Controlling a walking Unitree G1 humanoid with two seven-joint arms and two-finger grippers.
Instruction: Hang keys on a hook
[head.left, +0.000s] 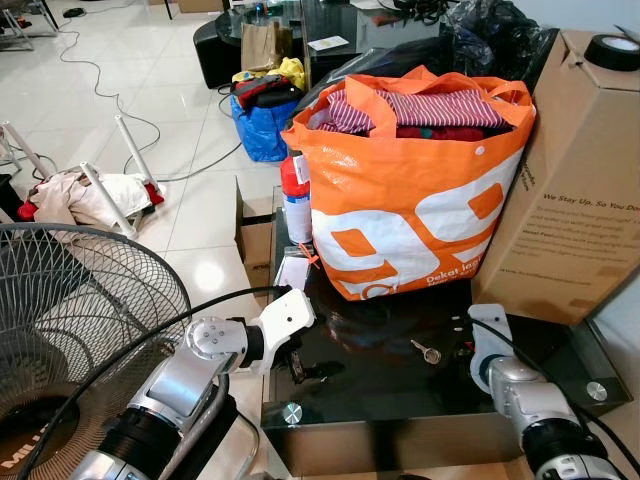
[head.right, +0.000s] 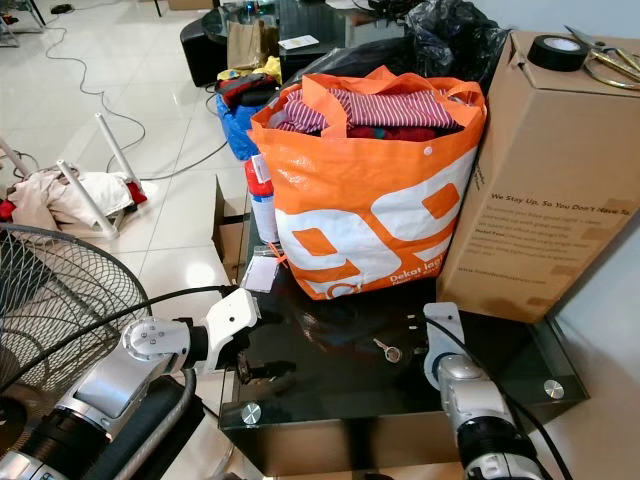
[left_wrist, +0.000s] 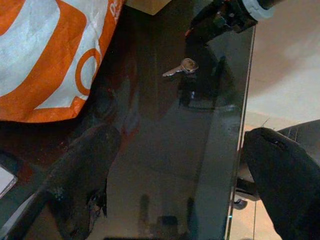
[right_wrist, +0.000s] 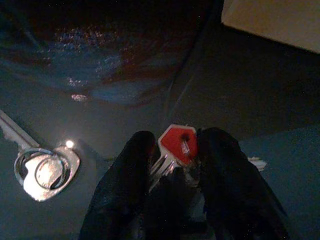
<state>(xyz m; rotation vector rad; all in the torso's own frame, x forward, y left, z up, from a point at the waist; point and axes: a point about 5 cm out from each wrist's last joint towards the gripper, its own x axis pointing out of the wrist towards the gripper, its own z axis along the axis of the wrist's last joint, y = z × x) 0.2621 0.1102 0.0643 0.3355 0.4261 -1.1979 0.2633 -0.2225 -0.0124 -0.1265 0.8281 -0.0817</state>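
Right gripper (right_wrist: 172, 165) pinches a red-headed key (right_wrist: 178, 143) low over the glass table (head.left: 380, 370); a loose key (right_wrist: 42, 170) lies apart.

Black fingers (right_wrist: 125, 185) press on either side of the red head, which sits right at their tips, so the hold looks shallow; a jolt on lifting could let it slip onto the glass. Its blade hangs down between the fingers. That silver key on its ring lies just beside the fingers, outside the grip, and could be left behind if it belongs to the bunch. Left gripper (left_wrist: 180, 175) hovers at the table's near edge, fingers spread and holding nothing. No hook can be made out, so the carry may be long, with the orange bag (head.left: 410, 190) close ahead to snag on.
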